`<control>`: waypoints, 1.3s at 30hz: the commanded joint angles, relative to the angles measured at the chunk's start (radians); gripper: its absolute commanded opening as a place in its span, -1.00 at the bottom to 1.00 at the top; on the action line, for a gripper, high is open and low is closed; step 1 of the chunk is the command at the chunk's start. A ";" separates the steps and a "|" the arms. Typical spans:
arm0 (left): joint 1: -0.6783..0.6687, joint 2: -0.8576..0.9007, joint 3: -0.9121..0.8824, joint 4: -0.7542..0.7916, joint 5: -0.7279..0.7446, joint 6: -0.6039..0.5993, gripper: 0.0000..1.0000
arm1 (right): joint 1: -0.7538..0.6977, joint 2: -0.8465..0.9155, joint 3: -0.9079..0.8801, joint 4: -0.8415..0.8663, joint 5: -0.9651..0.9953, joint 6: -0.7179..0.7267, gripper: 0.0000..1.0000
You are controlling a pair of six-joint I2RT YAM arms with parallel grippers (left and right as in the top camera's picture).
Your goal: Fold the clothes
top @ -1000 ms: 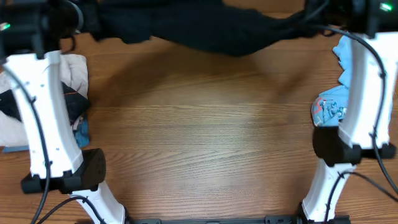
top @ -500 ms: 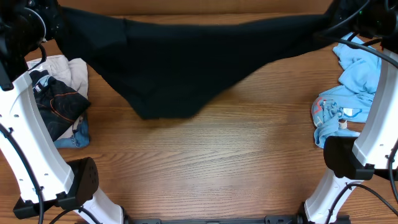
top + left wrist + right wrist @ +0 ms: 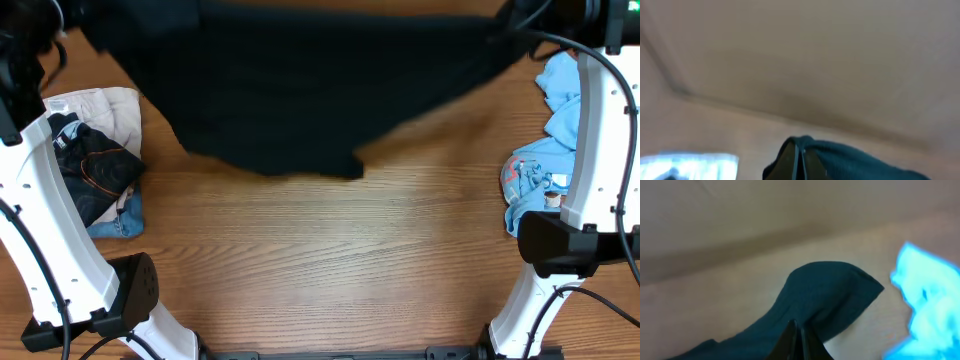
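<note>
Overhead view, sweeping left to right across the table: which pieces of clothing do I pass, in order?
pile of clothes → black garment, held up and spread across the middle → light blue shirt

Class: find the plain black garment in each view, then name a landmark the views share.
Overhead: black garment spread across the top, sagging left of centre.
Left wrist: bottom centre, running right.
Right wrist: lower centre, trailing to bottom left.
Landmark: light blue shirt, at the right edge in overhead and right wrist.
</note>
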 commanded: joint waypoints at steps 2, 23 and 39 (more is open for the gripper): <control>0.000 0.000 0.015 0.159 0.026 -0.010 -0.92 | -0.003 -0.028 0.053 0.082 0.016 0.002 -0.86; -0.246 0.239 -0.367 -0.488 0.178 0.238 -0.92 | 0.030 0.028 -0.315 -0.195 -0.113 -0.063 -0.44; -0.320 0.254 -0.679 -0.489 0.193 0.355 -0.92 | 0.314 0.163 -0.346 0.361 -0.175 -0.081 0.15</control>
